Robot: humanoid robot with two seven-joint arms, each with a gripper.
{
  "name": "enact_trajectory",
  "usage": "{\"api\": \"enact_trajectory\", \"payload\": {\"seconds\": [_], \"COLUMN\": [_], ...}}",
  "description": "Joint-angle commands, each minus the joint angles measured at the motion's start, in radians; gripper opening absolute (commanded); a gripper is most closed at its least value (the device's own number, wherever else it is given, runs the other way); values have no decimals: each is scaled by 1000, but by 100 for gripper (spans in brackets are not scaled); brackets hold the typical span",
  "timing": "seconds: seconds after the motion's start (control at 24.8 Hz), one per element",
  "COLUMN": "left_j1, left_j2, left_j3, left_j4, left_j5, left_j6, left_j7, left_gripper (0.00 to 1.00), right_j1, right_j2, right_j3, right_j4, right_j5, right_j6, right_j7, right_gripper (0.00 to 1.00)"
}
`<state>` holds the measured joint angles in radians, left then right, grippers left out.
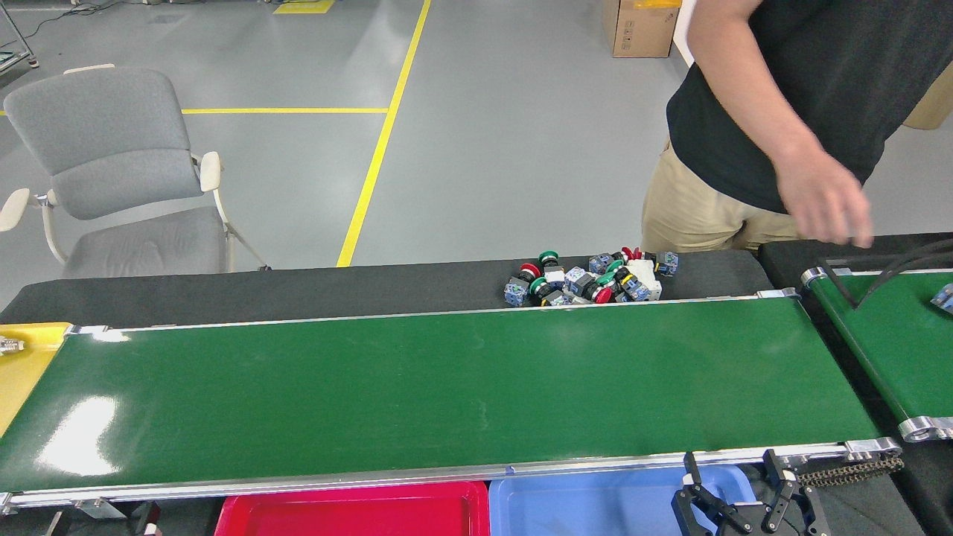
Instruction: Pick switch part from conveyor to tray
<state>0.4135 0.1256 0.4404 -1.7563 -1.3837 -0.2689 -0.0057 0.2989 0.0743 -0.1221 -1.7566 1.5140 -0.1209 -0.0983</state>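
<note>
The conveyor [447, 387], a long glossy green belt with silver rails, runs across the middle and carries nothing that I can see. Several switch parts [588, 279] with red and green caps and blue-grey bodies lie heaped on the black table just behind its far rail. Another switch part [944, 298] rests on the shorter green belt at the right edge. A red tray [357, 510] and a blue tray [595, 506] sit below the near rail. My right gripper [733, 476] hangs open and empty over the blue tray's right end. My left gripper just shows at the bottom left edge.
A person stands at the far right, one hand [823, 205] hovering above the shorter green belt [878, 335], which black cables cross. A yellow tray [26, 357] sits at the conveyor's left end. A grey chair [112, 171] stands behind the table.
</note>
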Motion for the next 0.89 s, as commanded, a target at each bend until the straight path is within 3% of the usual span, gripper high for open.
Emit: {"api": "enact_trajectory", "payload": {"seconds": [0.0, 0.85], "left_j1": [-4, -13], "left_j2": [6, 5], "left_j3": [4, 57], "left_j4": [-9, -12], "left_j5": [0, 2], "left_j6": [-3, -3], "left_j7": [9, 62], "left_gripper": [100, 100], "right_j1": [-3, -4], "right_j2": [-1, 4], "right_j3": [15, 35], "right_j4": [-14, -12], "right_j5": [-2, -3], "right_j6": [1, 1], "right_j7": [-9, -12], "right_gripper": [100, 100]}}
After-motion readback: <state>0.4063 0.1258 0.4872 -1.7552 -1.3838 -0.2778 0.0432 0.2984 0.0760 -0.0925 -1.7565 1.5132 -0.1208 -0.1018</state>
